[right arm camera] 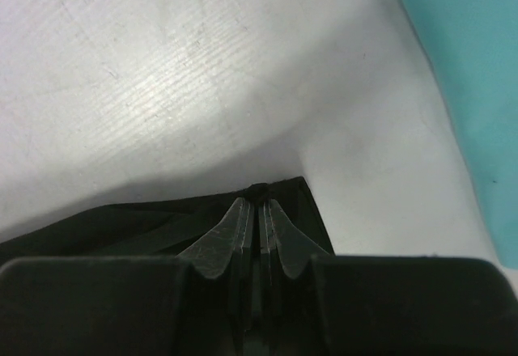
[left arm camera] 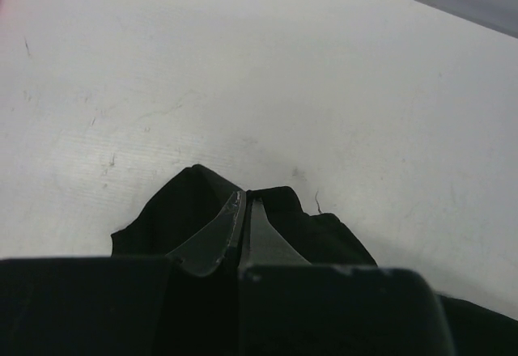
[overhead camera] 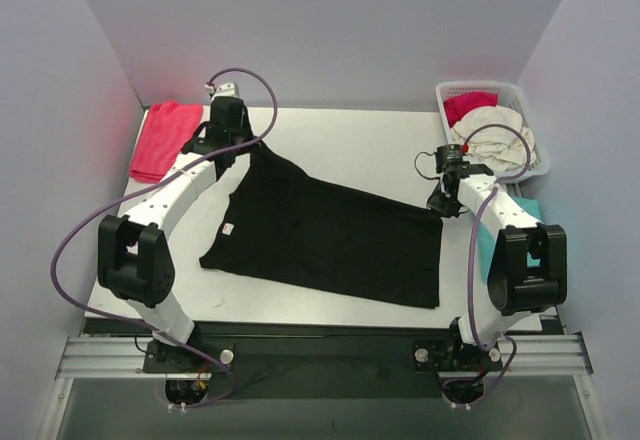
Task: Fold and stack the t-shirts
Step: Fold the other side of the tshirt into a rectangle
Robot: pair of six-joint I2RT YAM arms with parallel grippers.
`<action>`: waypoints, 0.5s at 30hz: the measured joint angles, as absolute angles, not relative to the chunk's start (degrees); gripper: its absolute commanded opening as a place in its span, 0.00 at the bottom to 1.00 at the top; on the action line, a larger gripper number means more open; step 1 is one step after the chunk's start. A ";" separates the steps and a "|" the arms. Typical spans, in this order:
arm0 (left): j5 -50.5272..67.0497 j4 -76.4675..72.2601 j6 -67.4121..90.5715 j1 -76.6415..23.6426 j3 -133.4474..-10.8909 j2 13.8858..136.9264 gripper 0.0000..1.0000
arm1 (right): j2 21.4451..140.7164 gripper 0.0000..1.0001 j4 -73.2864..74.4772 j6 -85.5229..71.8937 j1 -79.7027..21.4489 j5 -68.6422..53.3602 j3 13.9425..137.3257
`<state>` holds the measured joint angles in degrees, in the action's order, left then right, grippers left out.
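Two arms: the left arm (overhead camera: pixel 135 255) and the right arm (overhead camera: pixel 527 260) rise from the near edge, one at each side of the table (overhead camera: pixel 380 150).
Black t-shirt (overhead camera: pixel 330 235): one, spread flat across the middle of the table, between the arms.
Long axis: it runs left to right and slants a little nearer toward the right. The collar end with the small neck label (overhead camera: pixel 228 228) points left, and the straight hem points right.
Right gripper (overhead camera: pixel 440 205) (right arm camera: pixel 259 194): fingers pressed together, pinching the far-right hem corner of the black t-shirt.
Left gripper (overhead camera: pixel 250 146) (left arm camera: pixel 245 197): fingers together on the far-left part of the black t-shirt, which stands in a peak there. Whether that part is sleeve or shoulder cannot be told.
Hidden: each wrist view shows only a scrap of black cloth past its own fingers, and the gripper body fills the lower part.
Teal t-shirt (overhead camera: pixel 486 250) (right arm camera: pixel 469 48): one, at the table's right edge. The right arm covers most of it, so its shape cannot be made out.
Red t-shirt (overhead camera: pixel 165 140): one, folded, at the far-left corner of the table, apart from the black one.
Basket (overhead camera: pixel 480 87): one, white lattice, at the far-right corner. It holds one red cloth (overhead camera: pixel 468 106) and one cream cloth (overhead camera: pixel 497 132), both bunched and hard to make out as garments.
Count: three cloths on the table, two in the basket.
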<state>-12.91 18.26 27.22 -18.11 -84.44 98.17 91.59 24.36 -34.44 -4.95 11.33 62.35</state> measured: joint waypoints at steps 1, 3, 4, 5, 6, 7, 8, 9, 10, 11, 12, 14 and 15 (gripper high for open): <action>-13.06 18.15 27.44 -18.11 -82.87 97.06 0.00 | 91.13 0.00 24.36 -34.44 -5.04 11.33 61.58; -13.39 17.93 27.92 -18.11 -79.42 94.78 0.00 | 90.15 0.00 24.58 -34.46 -5.34 11.33 60.23; -13.52 17.93 28.10 -18.11 -77.80 93.73 0.00 | 89.58 0.00 24.62 -34.46 -5.41 11.33 59.70; -13.72 17.74 28.27 -18.11 -75.81 92.53 0.00 | 88.97 0.00 24.49 -34.48 -5.56 11.35 59.09; -13.91 17.89 28.38 -18.11 -74.26 91.50 0.00 | 88.20 0.00 24.53 -34.48 -5.67 11.35 58.43; -14.15 18.04 28.51 -18.09 -72.93 90.67 0.00 | 87.33 0.00 24.49 -34.50 -5.74 11.35 57.71; -14.39 18.06 28.71 -18.11 -71.90 89.93 0.00 | 86.39 0.00 24.45 -34.54 -5.78 11.35 56.97; -14.74 18.04 28.91 -18.11 -70.87 89.19 0.00 | 85.38 0.00 24.53 -34.61 -5.78 11.35 56.25; -15.07 18.17 29.23 -18.09 -69.89 88.33 0.00 | 84.38 0.00 24.60 -34.65 -5.78 11.38 55.61; -15.42 18.26 29.41 -18.09 -68.99 87.46 0.00 | 83.48 0.00 24.53 -34.68 -5.80 11.38 54.94; -15.88 18.37 29.63 -18.11 -68.20 86.54 0.00 | 82.59 0.00 24.60 -34.72 -5.87 11.38 54.33; -16.64 18.50 30.13 -18.11 -66.85 84.64 0.00 | 80.99 0.00 24.51 -34.87 -6.13 11.35 53.06; -17.04 18.57 30.57 -18.11 -66.15 83.59 0.00 | 80.31 0.00 24.45 -34.96 -6.26 11.35 52.36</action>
